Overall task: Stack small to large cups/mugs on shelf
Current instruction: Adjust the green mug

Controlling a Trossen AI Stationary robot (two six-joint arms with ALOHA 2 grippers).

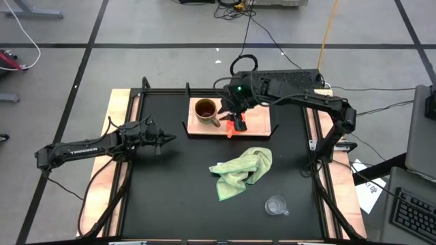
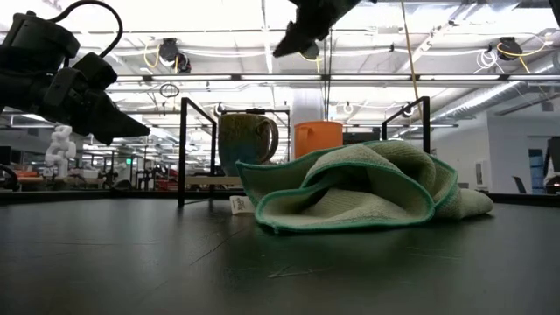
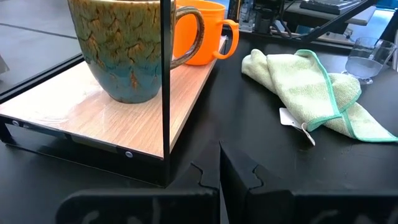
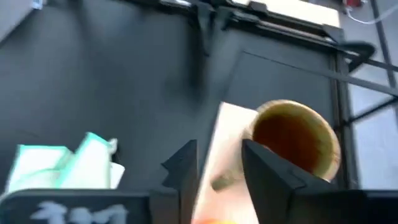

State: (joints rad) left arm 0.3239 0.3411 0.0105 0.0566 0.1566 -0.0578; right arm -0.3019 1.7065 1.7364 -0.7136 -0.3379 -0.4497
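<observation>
On the pale wooden shelf (image 1: 259, 119) stands a glossy mug (image 1: 206, 111).

Large brown-and-teal glazed ceramic mug (image 3: 127, 46): showing a glossy, crackled finish. Small orange cup (image 3: 208, 31): appearing smooth, plastic-like. Flat light wooden shelf board (image 3: 93, 118): showing fine grain, black metal brackets. Light green cloth (image 3: 311, 87): lying soft, matt. Small clear glass cup (image 1: 276, 205): gleaming. Black tabletop (image 2: 262, 271): reflecting dully.
</observation>
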